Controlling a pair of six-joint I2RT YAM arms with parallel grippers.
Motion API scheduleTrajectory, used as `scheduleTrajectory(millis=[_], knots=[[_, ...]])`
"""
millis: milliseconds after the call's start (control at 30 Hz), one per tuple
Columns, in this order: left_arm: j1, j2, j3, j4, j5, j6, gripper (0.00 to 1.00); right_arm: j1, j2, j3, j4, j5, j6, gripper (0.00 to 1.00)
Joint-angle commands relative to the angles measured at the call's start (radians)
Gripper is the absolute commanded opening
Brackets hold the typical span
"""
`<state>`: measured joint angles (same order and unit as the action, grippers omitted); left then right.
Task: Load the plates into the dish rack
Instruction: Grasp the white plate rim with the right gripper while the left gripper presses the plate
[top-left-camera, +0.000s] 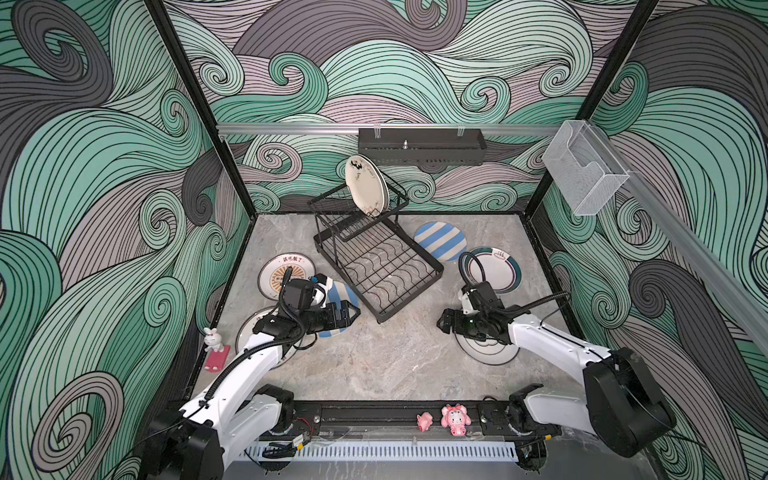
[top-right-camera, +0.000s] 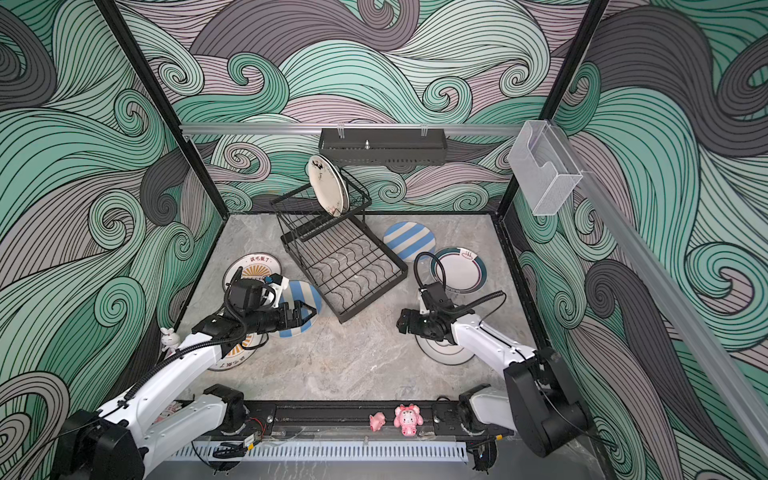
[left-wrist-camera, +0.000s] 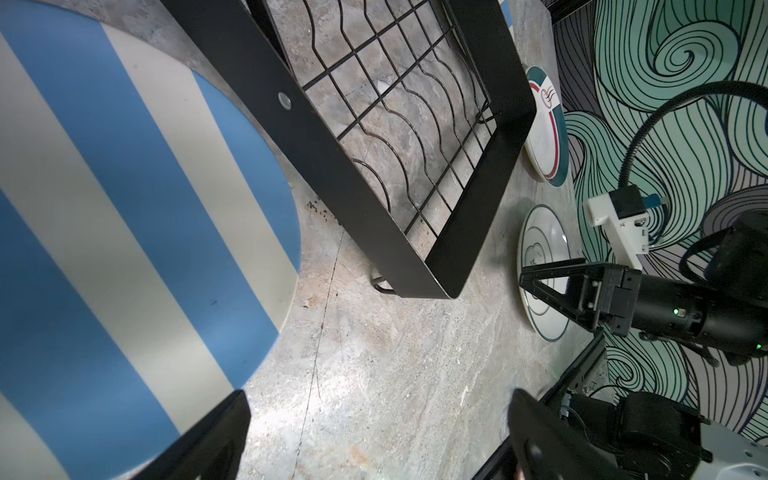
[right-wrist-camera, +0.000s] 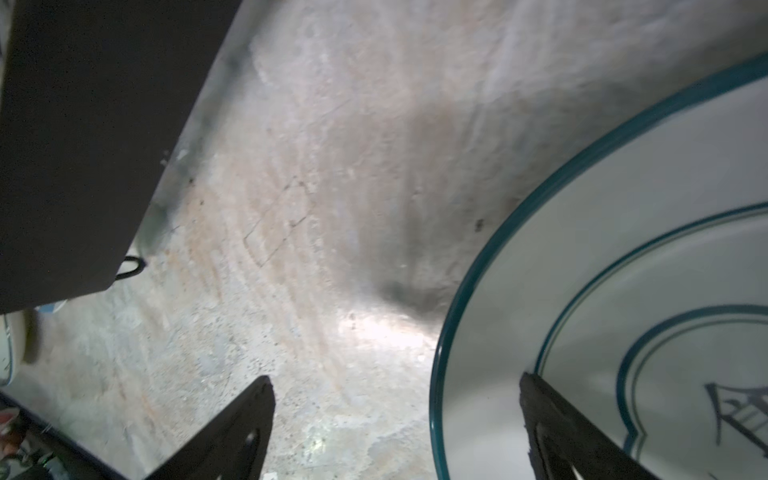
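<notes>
Six plates lay flat on the grey marbled tabletop (top-left-camera: 374, 374), and at least one more stood in the black wire two-tier dish rack (top-left-camera: 376, 266). The rack's raised slotted upper basket (top-left-camera: 332, 208) held a round cream ceramic plate with dark drawings (top-left-camera: 365, 183) on edge, leaning back. A dark rim right behind it might have been a second plate, couldn't tell. Lower flat tray (top-left-camera: 411, 296) with wavy wires: only tabletop showed through the grid. Left of the rack sat a round plate with orange sunburst and red lettering (top-left-camera: 276, 272), a blue-and-cream striped plate (left-wrist-camera: 124, 208) just beside the tray's side, and a second sunburst plate (top-right-camera: 237, 355) mostly hidden under the left arm. Right of the rack sat another striped blue-and-cream plate (top-left-camera: 440, 241), a teal-rimmed white plate (top-left-camera: 498, 272) just beside it, and a white plate with thin teal rings (right-wrist-camera: 602, 270) under the right arm. Left gripper (left-wrist-camera: 379, 392) was spread wide and gripped nothing, one finger over the near striped plate's edge, the other over bare table. Right gripper (right-wrist-camera: 395, 376) was also released, one finger above the ringed plate, the other above the table; contact couldn't be told. A black perforated shelf (top-left-camera: 422, 145) hung on the back rail and a white mesh box (top-left-camera: 582, 170) on the side rail.
</notes>
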<state>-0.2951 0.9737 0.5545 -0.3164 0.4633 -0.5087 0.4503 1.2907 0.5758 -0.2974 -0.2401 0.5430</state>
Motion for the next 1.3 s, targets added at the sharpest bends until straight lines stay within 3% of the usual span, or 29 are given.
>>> scheduleTrajectory(millis=[0,400,567,700,900,1067,1267], knots=[[-0.008,0.012,-0.007,0.020,-0.003,-0.010,0.98,0.072,0.045,-0.004,0.068,-0.063,0.057,0.91],[-0.061,-0.012,0.001,0.009,-0.030,-0.008,0.98,0.273,0.095,0.034,0.257,-0.134,0.138,0.85],[-0.116,0.021,-0.003,0.034,-0.045,0.006,0.99,0.320,0.106,0.056,0.194,-0.122,0.105,0.85],[-0.180,0.030,0.021,0.039,-0.064,0.019,0.99,0.317,-0.029,0.035,0.048,0.007,0.102,0.85],[-0.268,0.054,0.056,0.069,-0.086,0.030,0.99,0.236,-0.303,0.014,-0.258,0.202,0.125,0.80],[-0.314,0.105,0.099,0.058,-0.087,0.064,0.99,0.027,-0.555,-0.103,-0.362,0.137,0.169,0.73],[-0.359,0.151,0.130,0.078,-0.081,0.069,0.99,-0.063,-0.708,-0.184,-0.424,0.090,0.208,0.72]])
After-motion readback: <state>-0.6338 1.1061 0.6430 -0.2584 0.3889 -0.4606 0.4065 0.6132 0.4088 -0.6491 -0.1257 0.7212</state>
